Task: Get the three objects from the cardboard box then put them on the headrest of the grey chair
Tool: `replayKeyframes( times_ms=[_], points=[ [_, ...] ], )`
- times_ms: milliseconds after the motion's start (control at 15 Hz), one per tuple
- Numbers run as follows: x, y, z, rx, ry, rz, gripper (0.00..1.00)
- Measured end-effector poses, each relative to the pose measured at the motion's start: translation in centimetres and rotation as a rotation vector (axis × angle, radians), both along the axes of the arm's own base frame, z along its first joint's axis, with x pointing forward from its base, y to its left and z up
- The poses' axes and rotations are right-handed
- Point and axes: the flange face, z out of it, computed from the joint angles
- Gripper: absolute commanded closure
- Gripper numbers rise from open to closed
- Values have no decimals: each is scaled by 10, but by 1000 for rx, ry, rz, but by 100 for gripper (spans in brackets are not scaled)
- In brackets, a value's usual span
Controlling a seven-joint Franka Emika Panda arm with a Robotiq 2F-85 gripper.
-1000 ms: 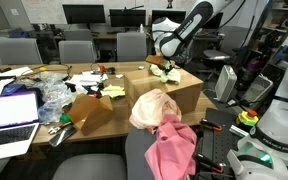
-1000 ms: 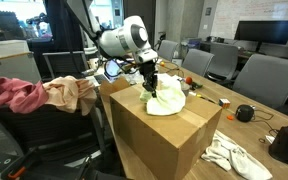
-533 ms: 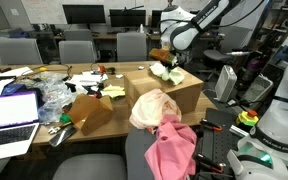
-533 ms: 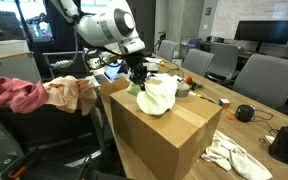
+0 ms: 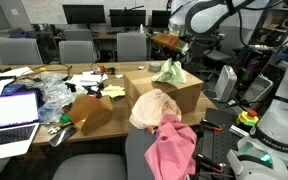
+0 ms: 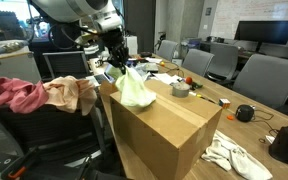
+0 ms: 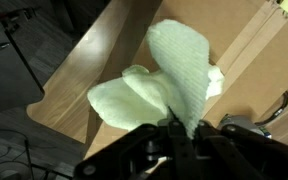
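My gripper point(image 5: 172, 57) point(image 6: 118, 60) point(image 7: 172, 128) is shut on a pale green cloth point(image 5: 169, 72) point(image 6: 134, 88) point(image 7: 164, 82) and holds it partly raised, its lower part still resting on the closed cardboard box point(image 5: 149, 88) point(image 6: 169, 125) point(image 7: 94, 60). The cloth's lower end sits near the box's top edge. A pink cloth point(image 5: 172, 145) point(image 6: 12, 92) and a cream cloth point(image 5: 152, 108) point(image 6: 72, 93) lie draped on the headrest of the grey chair point(image 5: 134, 150) point(image 6: 44, 125) beside the box.
A laptop point(image 5: 9, 112), a smaller open cardboard box point(image 5: 92, 110) and clutter sit on the table point(image 5: 44, 135). A tape roll point(image 6: 180, 90) sits on top of the closed box; a white cloth point(image 6: 232, 155) and a black object point(image 6: 246, 112) lie beyond the box. Office chairs point(image 5: 76, 50) stand around.
My gripper has lifted part of the green cloth off the box top and carried it up and toward the box's edge nearer the grey chair.
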Motion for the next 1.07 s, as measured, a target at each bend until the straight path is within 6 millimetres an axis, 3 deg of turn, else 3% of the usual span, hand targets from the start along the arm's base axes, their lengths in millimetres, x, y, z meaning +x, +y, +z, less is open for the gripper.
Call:
replayKeyframes(
  times_ms=[333,1067],
  points=[
    [-13,24,40,67,-61,-1,99],
    [-35,20,141,77,-210,-1,99]
  ],
)
